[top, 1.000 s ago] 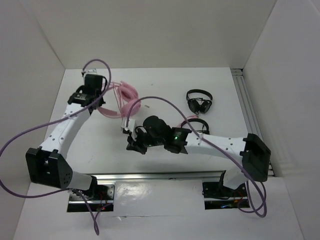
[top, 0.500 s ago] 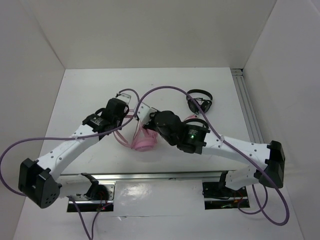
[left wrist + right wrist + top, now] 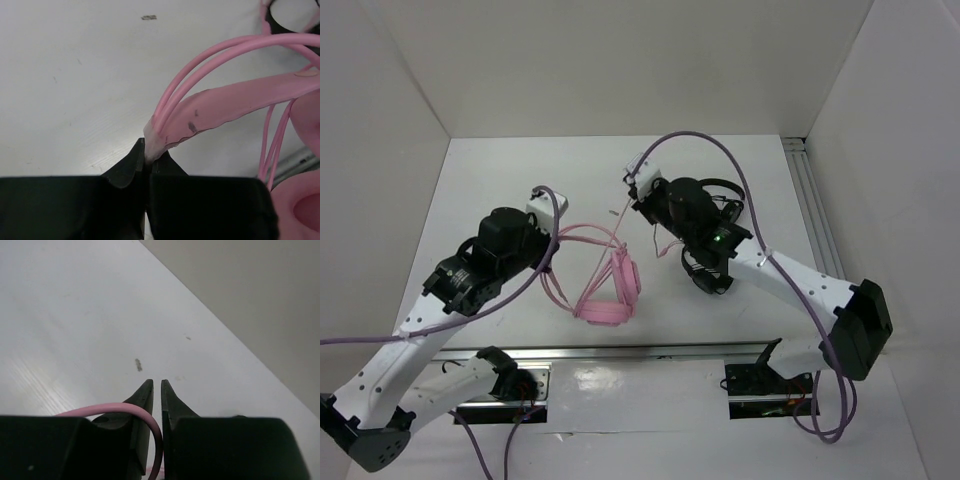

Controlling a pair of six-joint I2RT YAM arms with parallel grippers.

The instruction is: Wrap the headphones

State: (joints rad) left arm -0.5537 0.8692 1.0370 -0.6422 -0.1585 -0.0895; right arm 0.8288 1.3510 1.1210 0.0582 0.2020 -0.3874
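Note:
The pink headphones [image 3: 608, 297] hang tilted over the middle of the table, earcups low and the thin double-wire headband [image 3: 235, 100] arching toward the left. My left gripper [image 3: 548, 243] [image 3: 148, 157] is shut on the headband, its flat pink strap and wires together. One padded earcup [image 3: 300, 210] shows at the lower right of the left wrist view. My right gripper [image 3: 636, 197] [image 3: 156, 385] is behind the headphones, jaws a narrow gap apart. The thin pink cable [image 3: 125, 407] loops over its left finger and runs down into that gap.
One black headset [image 3: 722, 192] lies at the back right, partly behind the right arm. Another [image 3: 712, 262] is under that arm's forearm. A metal rail [image 3: 812, 205] runs along the right wall, and a mounting rail [image 3: 640, 352] along the near edge. White walls close in three sides.
The left arm has pulled back toward the near side with the headband, drawing the headphones with it. The right gripper has swung to the back and its jaws have parted slightly.

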